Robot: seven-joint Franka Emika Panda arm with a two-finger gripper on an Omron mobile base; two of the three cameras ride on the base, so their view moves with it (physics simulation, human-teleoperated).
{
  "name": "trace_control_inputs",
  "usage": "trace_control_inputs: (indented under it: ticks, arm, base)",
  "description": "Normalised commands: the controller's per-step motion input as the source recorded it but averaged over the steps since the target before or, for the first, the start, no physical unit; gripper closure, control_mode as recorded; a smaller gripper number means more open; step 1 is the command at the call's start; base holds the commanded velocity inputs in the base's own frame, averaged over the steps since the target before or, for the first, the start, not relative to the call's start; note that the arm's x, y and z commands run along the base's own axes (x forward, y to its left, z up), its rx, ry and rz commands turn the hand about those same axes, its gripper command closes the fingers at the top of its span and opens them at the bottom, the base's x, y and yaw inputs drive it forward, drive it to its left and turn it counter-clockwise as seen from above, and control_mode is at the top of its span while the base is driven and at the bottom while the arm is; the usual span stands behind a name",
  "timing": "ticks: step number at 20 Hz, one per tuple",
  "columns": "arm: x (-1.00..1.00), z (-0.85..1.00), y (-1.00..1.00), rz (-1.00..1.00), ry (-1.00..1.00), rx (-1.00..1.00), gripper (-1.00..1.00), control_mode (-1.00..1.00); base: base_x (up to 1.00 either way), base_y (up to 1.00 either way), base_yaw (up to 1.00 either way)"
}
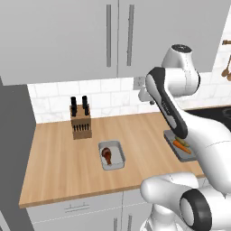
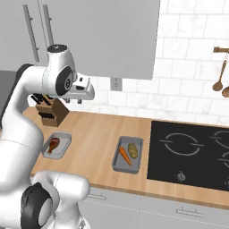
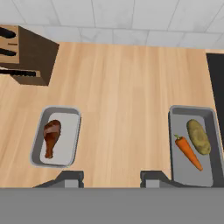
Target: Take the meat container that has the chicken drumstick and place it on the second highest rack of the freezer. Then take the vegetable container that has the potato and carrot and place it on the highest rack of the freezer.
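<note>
Your gripper (image 3: pixel 111 177) hangs high above the wooden counter (image 3: pixel 122 87), its two dark fingertips standing apart at the bottom of the hand view with nothing between them. Neither tray has been touched.

Risks, as I judge them:
- Wrong tray. The two containers are alike in shape and colour, and the gripper sits between them. A descent to the right would take the vegetables first, out of order.
- Poor hold. The meat container (image 3: pixel 56 136) is shallow with thin walls. A grip off the rim's middle could tip it and roll out the chicken drumstick (image 3: pixel 51 136).
- Collision. The knife block (image 3: pixel 26 54) stands in the upper left of the hand view, near the meat container's far end. A careless approach could strike it.
- You cannot see the freezer shelves from here, so the base must drive with a loaded tray. A jolt could spill it.

Condition of the task's things:
- The meat container lies at lower left of the hand view, a grey metal tray holding one brown drumstick, flat on the counter.
- The vegetable container (image 3: pixel 210 144) lies at lower right, just beside the black cooktop (image 2: pixel 192 152). It holds the carrot (image 3: pixel 189 152) and the potato (image 3: pixel 198 137) side by side, touching or nearly so.
</note>
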Motion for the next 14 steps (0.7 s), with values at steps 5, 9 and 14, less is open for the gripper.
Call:
trace_control_inputs:
  ticks: [5, 9, 14]
  arm:
    - [-0.02, -0.18, -0.02, 0.01, -0.02, 0.00, -1.00, -1.00]
    - [-0.21, -0.91, -0.03, -0.01, 0.00, 0.05, -1.00, -1.00]
    - [-0.16, -0.90, 0.03, -0.07, 0.00, 0.04, -1.00, -1.00]
  base:
    - [0.00, 0.00, 0.00]
    - [0.00, 0.00, 0.00]
    - [0.00, 0.00, 0.00]
